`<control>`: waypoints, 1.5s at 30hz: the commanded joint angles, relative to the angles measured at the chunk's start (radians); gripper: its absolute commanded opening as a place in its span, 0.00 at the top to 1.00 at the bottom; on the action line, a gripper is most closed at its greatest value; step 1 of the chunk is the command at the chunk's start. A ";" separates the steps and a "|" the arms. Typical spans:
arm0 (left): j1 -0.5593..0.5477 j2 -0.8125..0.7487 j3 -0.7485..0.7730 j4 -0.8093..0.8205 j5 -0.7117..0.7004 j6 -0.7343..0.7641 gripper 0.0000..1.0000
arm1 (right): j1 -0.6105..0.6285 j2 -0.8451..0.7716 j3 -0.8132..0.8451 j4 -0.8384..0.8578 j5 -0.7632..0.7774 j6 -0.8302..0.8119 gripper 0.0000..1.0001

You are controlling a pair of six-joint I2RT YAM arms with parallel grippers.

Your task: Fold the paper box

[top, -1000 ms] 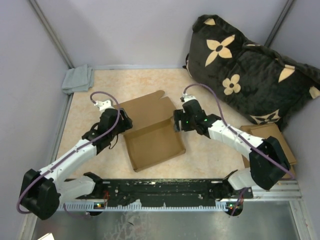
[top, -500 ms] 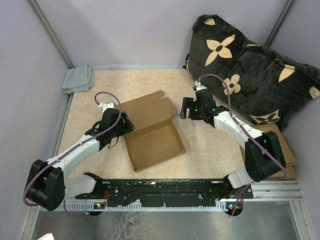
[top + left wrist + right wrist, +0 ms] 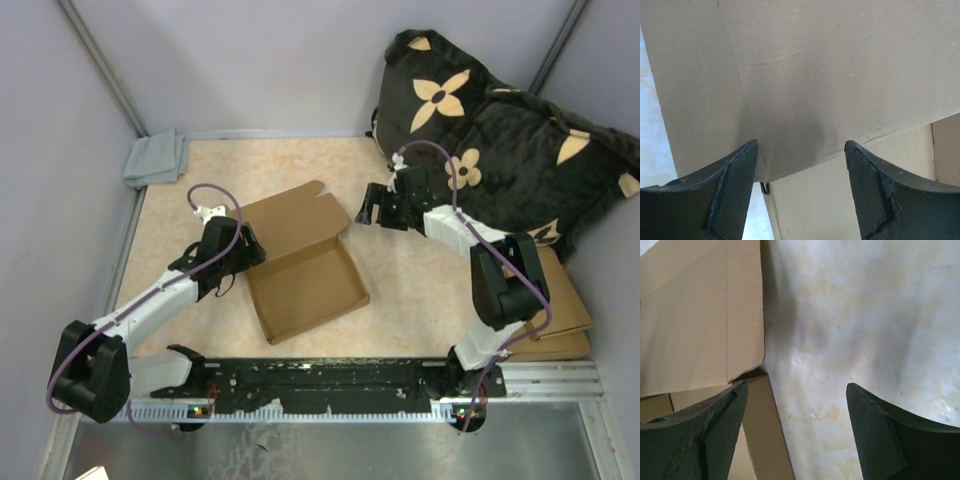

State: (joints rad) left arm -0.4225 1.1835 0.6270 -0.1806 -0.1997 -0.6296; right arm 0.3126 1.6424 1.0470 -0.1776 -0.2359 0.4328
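The paper box (image 3: 305, 282) is lying on the table (image 3: 420, 290) between the two arms. Its tray part seems to be standing already with the walls up, but the lid flap (image 3: 290, 218) behind the tray is open, so closing and tucking are remaining, I think. The left gripper (image 3: 246, 250) is hovering at the box's left edge, and the right gripper (image 3: 367, 207) is just beside its far right corner. From above I cannot judge the jaws. The wrist views are showing both spread wide and gripping nothing, the left over cardboard and the right mostly over bare table.

The paper box (image 3: 305, 275) is seen in plain brown, the table (image 3: 420, 290) mottled in pale beige, the cushion (image 3: 500, 150) patterned black with cream flowers, the cloth (image 3: 155, 158) grey.
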 commanded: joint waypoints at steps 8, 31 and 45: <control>0.011 -0.156 0.003 -0.122 -0.077 0.005 0.23 | -0.009 0.209 0.205 0.141 -0.232 0.032 0.23; 0.014 -0.182 0.012 -0.148 -0.087 0.010 0.23 | 0.044 0.432 0.480 0.025 -0.431 -0.028 0.45; 0.014 -0.210 0.009 -0.169 -0.113 0.013 0.23 | 0.072 0.422 0.530 -0.099 -0.022 -0.057 0.41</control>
State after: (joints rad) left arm -0.4141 0.9936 0.6270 -0.3370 -0.2886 -0.6277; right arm 0.3904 2.0781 1.5276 -0.2562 -0.3817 0.3859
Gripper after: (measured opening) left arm 0.770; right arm 0.591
